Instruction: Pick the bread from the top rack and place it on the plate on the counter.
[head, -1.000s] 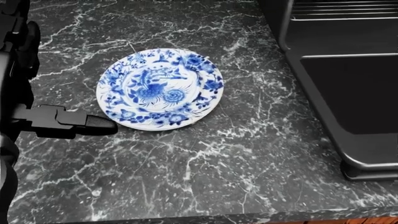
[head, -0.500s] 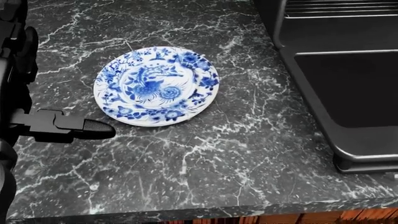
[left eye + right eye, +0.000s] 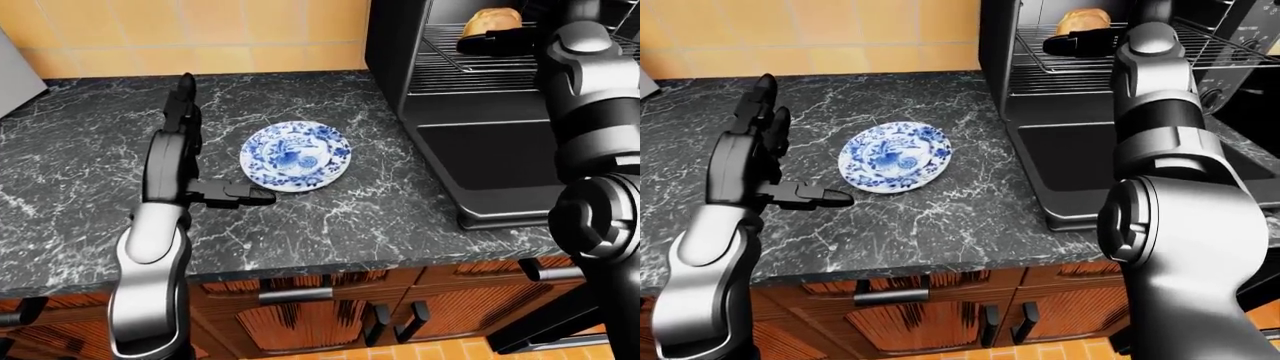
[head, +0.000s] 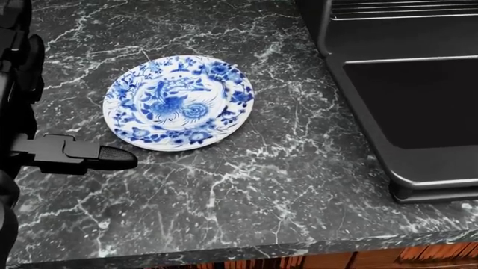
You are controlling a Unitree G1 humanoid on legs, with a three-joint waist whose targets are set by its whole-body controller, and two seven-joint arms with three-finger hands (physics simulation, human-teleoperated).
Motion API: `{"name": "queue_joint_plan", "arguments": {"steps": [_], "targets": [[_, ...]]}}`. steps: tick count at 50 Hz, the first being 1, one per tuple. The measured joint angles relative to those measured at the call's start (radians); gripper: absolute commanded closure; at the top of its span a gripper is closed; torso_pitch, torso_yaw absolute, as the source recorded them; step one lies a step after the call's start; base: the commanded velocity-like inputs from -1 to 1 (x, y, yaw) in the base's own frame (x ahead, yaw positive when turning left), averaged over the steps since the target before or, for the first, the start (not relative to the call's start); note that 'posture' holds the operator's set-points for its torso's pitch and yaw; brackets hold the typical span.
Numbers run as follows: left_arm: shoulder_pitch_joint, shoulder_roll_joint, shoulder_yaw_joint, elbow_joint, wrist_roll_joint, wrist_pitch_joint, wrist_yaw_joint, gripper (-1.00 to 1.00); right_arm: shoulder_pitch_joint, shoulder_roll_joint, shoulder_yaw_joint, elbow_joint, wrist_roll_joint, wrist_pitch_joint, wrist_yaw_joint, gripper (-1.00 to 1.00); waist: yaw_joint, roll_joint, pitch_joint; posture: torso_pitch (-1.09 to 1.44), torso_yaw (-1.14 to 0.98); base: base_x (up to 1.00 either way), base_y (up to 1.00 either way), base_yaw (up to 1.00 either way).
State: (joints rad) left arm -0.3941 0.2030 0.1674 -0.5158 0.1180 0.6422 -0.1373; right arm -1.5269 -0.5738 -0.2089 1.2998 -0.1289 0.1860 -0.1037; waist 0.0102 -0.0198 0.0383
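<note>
Everything in the head view now sits a little further left and up than a second ago, plate (image 4: 177,102) and oven door (image 4: 418,112) alike, so the camera has moved and not the things; the left hand (image 4: 71,152) keeps its place beside the plate's near-left edge. On the task, the pick looks under way but not finished. The bread (image 3: 1083,20) still lies on the top rack (image 3: 1100,52) of the open oven at far right, and the right hand (image 3: 1080,41) reaches in just beneath or around it; fingers seem to wrap its near side, though the arm hides most of the hand and I cannot tell whether it is closed on the loaf. The plate is bare on the black marble counter (image 3: 330,217), well apart from the bread. The left hand hovers over the counter with fingers spread wide, one finger pointing toward the plate, holding nothing. Lifting, carrying and setting the bread down all remain.
</note>
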Motion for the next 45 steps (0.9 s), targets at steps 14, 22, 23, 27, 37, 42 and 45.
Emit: {"name": "queue_joint_plan", "arguments": {"steps": [14,22,23,27,37,42,45], "targets": [[0.008,-0.001,0.002,0.006,0.000,-0.011,0.000,-1.00,0.001,-0.004,0.004,-0.003,-0.011,0.009,0.012,-0.29,0.001,-0.002,-0.001,0.00,0.00,0.00,0.00,0.00],[0.002,0.004,0.008,0.003,-0.002,-0.006,-0.002,-1.00,-0.002,-0.002,0.004,-0.002,-0.014,0.014,0.016,0.04,0.001,-0.002,0.000,0.00,0.00,0.00,0.00,0.00],[0.000,0.004,0.007,0.004,-0.002,-0.007,-0.002,-1.00,-0.002,-0.002,0.004,-0.003,-0.014,0.014,0.016,0.08,0.001,-0.001,0.000,0.00,0.00,0.00,0.00,0.00],[-0.008,0.006,0.004,0.009,-0.003,-0.005,-0.002,-1.00,-0.002,-0.003,0.003,-0.005,-0.012,0.012,0.017,0.28,0.002,0.000,0.001,0.00,0.00,0.00,0.00,0.00],[-0.013,0.005,-0.001,0.013,-0.001,-0.006,-0.001,-1.00,-0.005,-0.011,0.006,-0.011,-0.016,0.014,0.028,1.00,0.003,0.001,0.002,0.00,0.00,0.00,0.00,0.00],[-0.009,0.005,0.003,0.011,0.001,-0.005,0.000,-1.00,-0.009,-0.013,0.007,-0.011,-0.018,0.024,0.037,1.00,0.004,0.000,0.002,0.00,0.00,0.00,0.00,0.00],[-0.008,0.006,0.004,0.012,0.001,-0.006,0.001,-1.00,-0.014,-0.018,0.009,-0.010,-0.021,0.033,0.044,1.00,0.006,0.000,0.003,0.00,0.00,0.00,0.00,0.00]]}}
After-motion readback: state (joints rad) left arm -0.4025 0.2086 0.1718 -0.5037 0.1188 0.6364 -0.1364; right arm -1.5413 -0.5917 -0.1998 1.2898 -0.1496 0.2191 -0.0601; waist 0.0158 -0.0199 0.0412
